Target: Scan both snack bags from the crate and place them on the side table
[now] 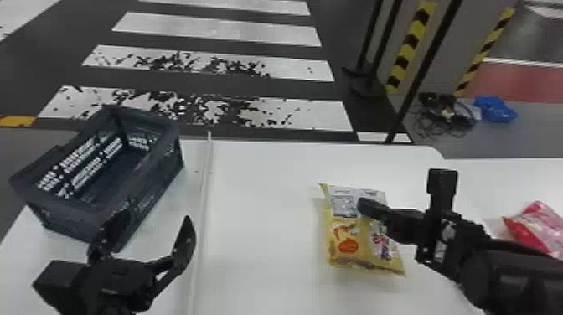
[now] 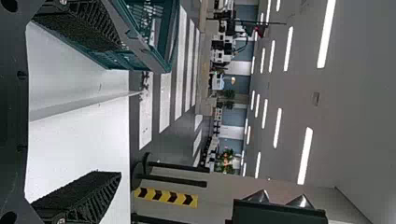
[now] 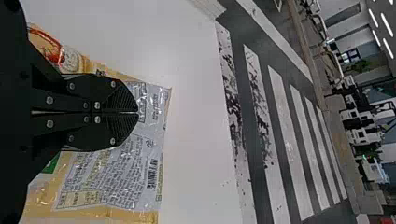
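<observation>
The yellow-and-silver plastic snack bag (image 1: 345, 247) lies on the white tabletop (image 1: 259, 209), its printed barcode panel upward beneath the closed right gripper (image 3: 135, 112). To pick it up well, the fingers should part, straddle some slack film and pinch gently, sparing the contents and the barcode. The open left gripper (image 1: 154, 218) is beside the dark slatted plastic crate (image 1: 151, 188). A pink-and-red snack bag (image 1: 538, 228) lies beyond the right forearm, which could brush it on a low swing.

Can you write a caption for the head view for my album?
Shut right pincer over a yellow snack bag, pink snack bag at right, plastic crate at left.
</observation>
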### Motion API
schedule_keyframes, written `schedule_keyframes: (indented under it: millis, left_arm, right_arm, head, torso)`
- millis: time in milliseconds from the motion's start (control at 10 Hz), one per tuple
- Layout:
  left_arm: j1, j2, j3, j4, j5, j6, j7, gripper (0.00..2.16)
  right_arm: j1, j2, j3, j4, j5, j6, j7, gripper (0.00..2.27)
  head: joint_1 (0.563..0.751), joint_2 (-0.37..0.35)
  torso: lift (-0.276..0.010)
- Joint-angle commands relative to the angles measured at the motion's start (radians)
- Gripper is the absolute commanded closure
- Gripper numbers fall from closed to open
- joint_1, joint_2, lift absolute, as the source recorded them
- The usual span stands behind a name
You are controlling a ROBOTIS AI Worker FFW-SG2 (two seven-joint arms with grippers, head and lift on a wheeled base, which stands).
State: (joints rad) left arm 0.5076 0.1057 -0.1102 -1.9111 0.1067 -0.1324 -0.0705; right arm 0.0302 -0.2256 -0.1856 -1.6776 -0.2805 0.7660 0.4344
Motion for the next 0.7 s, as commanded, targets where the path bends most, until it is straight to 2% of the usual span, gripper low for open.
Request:
schedule_keyframes:
  millis: [0, 200, 600]
  left_arm:
    - [0.0, 0.0, 0.0, 0.001, 0.001, 0.0, 0.0, 0.03]
    - [0.0, 0.0, 0.0, 0.001, 0.001, 0.0, 0.0, 0.03]
    - [0.0, -0.001, 0.001, 0.004, 0.001, 0.0, 0.0, 0.03]
  right_arm:
    - [-0.003, -0.006, 0.0, 0.016, 0.004, 0.0, 0.017, 2.26]
    - [0.01, -0.011, 0.0, 0.015, 0.01, 0.022, 0.056, 2.26]
    - [0.053, -0.049, 0.0, -0.016, 0.012, 0.037, 0.124, 2.26]
  head:
    - [0.695, -0.138]
    - [0.695, -0.139]
    - [0.695, -0.136]
  torso:
    - [-0.095]
    - [-0.095]
    - [-0.095]
